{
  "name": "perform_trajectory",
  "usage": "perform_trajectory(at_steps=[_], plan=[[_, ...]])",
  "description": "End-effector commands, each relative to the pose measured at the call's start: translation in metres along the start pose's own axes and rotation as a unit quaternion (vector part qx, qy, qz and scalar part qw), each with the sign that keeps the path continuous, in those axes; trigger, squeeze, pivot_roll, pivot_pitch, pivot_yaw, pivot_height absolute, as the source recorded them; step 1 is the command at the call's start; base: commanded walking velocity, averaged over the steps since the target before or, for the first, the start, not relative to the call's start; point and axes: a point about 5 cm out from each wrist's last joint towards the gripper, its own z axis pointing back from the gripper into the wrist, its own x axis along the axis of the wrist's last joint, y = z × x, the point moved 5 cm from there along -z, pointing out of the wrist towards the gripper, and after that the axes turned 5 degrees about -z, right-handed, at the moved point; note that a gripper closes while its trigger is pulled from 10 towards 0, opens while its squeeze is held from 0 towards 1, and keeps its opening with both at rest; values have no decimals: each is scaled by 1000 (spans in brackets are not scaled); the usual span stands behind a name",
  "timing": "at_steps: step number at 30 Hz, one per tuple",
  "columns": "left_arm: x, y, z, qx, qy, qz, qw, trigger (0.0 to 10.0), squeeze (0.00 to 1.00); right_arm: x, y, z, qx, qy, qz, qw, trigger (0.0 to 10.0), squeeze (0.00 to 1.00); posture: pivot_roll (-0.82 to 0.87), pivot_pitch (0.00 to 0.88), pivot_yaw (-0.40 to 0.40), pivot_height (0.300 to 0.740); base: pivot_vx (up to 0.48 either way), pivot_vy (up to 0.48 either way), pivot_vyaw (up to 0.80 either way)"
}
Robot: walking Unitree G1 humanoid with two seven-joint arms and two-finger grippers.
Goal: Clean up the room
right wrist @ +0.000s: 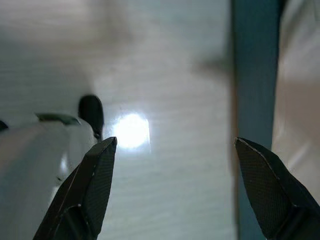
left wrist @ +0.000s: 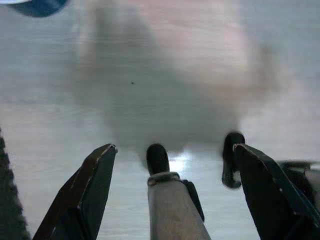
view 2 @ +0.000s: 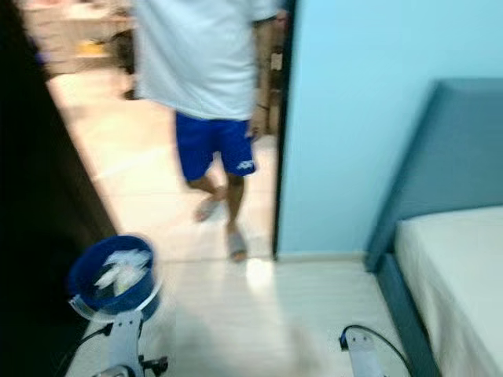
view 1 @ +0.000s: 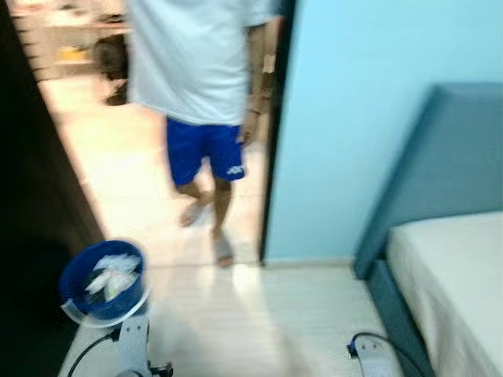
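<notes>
Blurred views; person (view 1: pixel 200 86) head cropped; both jaws wide open, empty.

One blue bin (view 1: pixel 102 287) of white crumpled litter, one person (view 1: pixel 200 86) in a doorway, one bed (view 1: pixel 448 267) and two robot arms are seen.

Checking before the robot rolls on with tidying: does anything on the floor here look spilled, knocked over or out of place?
Nothing stands out. The blue bin stands upright by the dark door, its white scraps inside it, none on the pale floor. A person stands in the doorway. The left gripper and right gripper hang open, holding nothing.
</notes>
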Motion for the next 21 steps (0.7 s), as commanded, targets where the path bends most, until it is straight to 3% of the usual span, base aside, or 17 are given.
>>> perform_trajectory(at_steps=[1, 21], plan=[[-7, 2, 1, -1, 8, -1, 1000, 10000, 0, 0, 4, 0, 3, 1, 3, 1000, 10000, 0, -10, 43, 1, 740, 0, 0, -738], [-5, 2, 1, -11, 8, -18, 1000, 10000, 0, 5, 1, 0, -11, -8, -16, 1000, 10000, 0, -23, 31, 11, 740, 0, 0, -738]])
